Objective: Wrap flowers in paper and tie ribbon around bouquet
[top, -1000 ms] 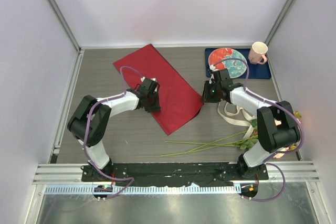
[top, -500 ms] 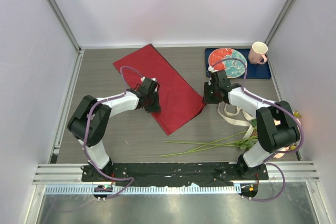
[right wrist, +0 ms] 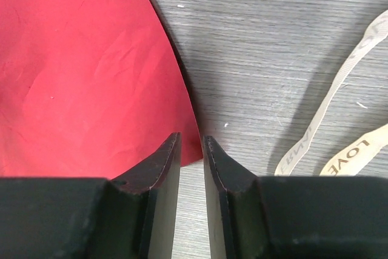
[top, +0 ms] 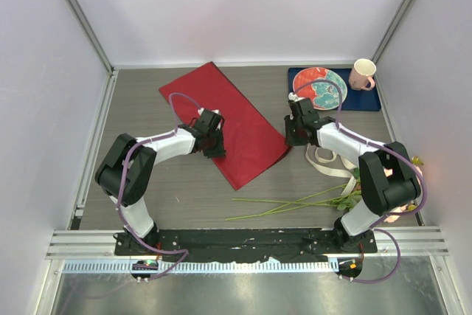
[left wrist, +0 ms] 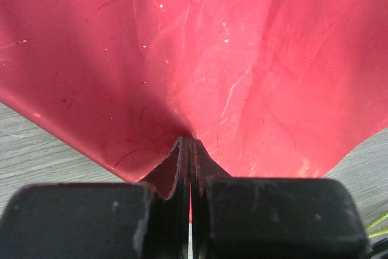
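Left gripper [left wrist: 190,145] stays clamped on the paper [top: 240,119], puckering its left edge. Right gripper [right wrist: 191,141] has turned a little; its jaws stand narrowly apart astride the sheet's right corner, so a second hold looks imminent. Ribbon [right wrist: 339,83] lies just right of it. The flowers [top: 295,201] lie nearer the bases, unwrapped.

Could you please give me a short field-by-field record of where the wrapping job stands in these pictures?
Paper: spread on the table, nothing wrapped
Left pincer: shut on the paper's left edge, puckering it
Right pincer: narrowly open, astride the paper's right edge
Flowers: loose on the table, near right, off the paper
Ribbon: lying loose right of the paper, untied
Also present: plate and mug on a blue mat, far right
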Available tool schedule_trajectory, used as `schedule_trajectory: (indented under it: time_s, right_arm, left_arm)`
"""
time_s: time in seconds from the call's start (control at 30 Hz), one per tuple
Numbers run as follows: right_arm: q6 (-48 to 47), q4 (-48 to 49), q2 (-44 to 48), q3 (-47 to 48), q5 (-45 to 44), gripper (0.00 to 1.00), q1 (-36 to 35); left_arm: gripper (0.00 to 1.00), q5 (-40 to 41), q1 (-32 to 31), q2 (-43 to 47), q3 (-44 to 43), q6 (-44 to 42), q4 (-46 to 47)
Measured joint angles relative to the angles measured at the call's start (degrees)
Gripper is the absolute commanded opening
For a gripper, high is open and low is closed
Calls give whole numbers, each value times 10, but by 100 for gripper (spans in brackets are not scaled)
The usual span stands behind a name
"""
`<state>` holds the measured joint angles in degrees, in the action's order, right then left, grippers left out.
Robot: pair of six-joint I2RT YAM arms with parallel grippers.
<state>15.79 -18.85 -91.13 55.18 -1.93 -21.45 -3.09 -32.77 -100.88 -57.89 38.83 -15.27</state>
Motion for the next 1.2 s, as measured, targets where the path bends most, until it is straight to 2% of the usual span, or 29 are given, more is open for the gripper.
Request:
schedule_trajectory:
  time_s: [0.07, 0.17, 0.3, 0.43, 0.5, 0.57, 1.2]
  right_arm:
    - [-3, -3, 0, 3, -18, 26, -7]
    - [-9, -6, 0, 7, -40, 8, -19]
    - [-11, -10, -2, 9, -46, 6, -26]
    - [-3, -10, -9, 10, -38, 27, -26]
    - [3, -9, -14, 10, -33, 28, -26]
    - [9, -8, -17, 10, -29, 34, -24]
    - [70, 107, -29, -67, 102, 36, 60]
  left_arm:
    - [0, 0, 0, 0, 0, 0, 0]
    - [0, 0, 0, 0, 0, 0, 0]
    - [0, 0, 0, 0, 0, 0, 0]
    - [0, 0, 0, 0, 0, 0, 0]
    - [0, 0, 0, 0, 0, 0, 0]
    - [0, 0, 0, 0, 0, 0, 0]
    - [0, -2, 0, 0, 0, -1, 0]
